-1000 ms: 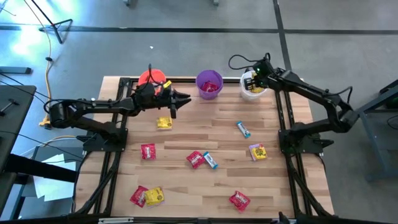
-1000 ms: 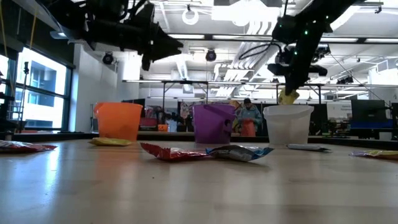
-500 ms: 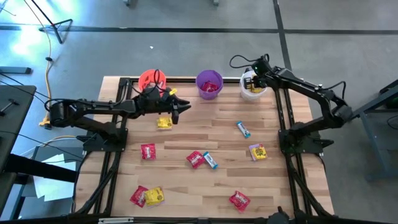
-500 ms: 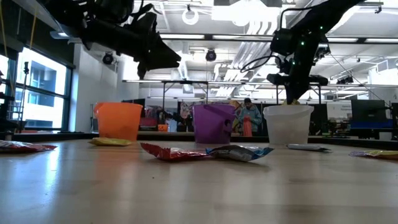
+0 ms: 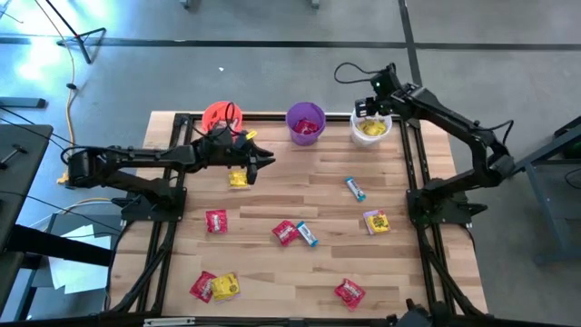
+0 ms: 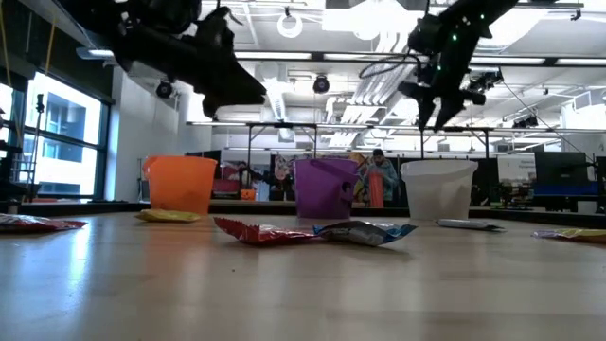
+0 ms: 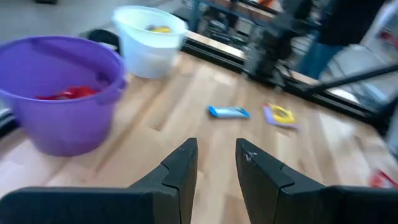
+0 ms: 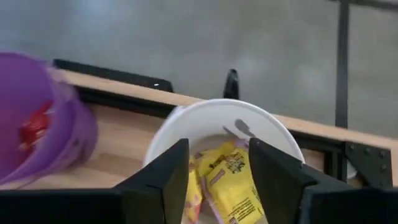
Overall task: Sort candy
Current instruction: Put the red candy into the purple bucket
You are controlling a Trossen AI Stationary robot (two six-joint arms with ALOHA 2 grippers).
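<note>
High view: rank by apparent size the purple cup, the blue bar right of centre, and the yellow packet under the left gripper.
1. purple cup, clearly the largest.
2. yellow packet and blue bar: both far smaller than the cup and close to each other in size, the packet squarer, the bar slimmer. Not ranked.

Plenty of open wood (image 5: 300, 272) in the middle of the table, with candy packets (image 5: 285, 232) scattered about, two pairs of them touching but the rest apart, so I could've dropped my claw between most of them easily. The far edge was crowded: orange cup (image 5: 221, 114), purple cup (image 5: 305, 122) and white cup (image 5: 370, 128) lined up there. My left gripper (image 5: 263, 162) hung over the yellow packet (image 5: 239, 178) near the orange cup; my right gripper (image 5: 374, 104) sat above the white cup's rim, so that corner was blocked.
</note>
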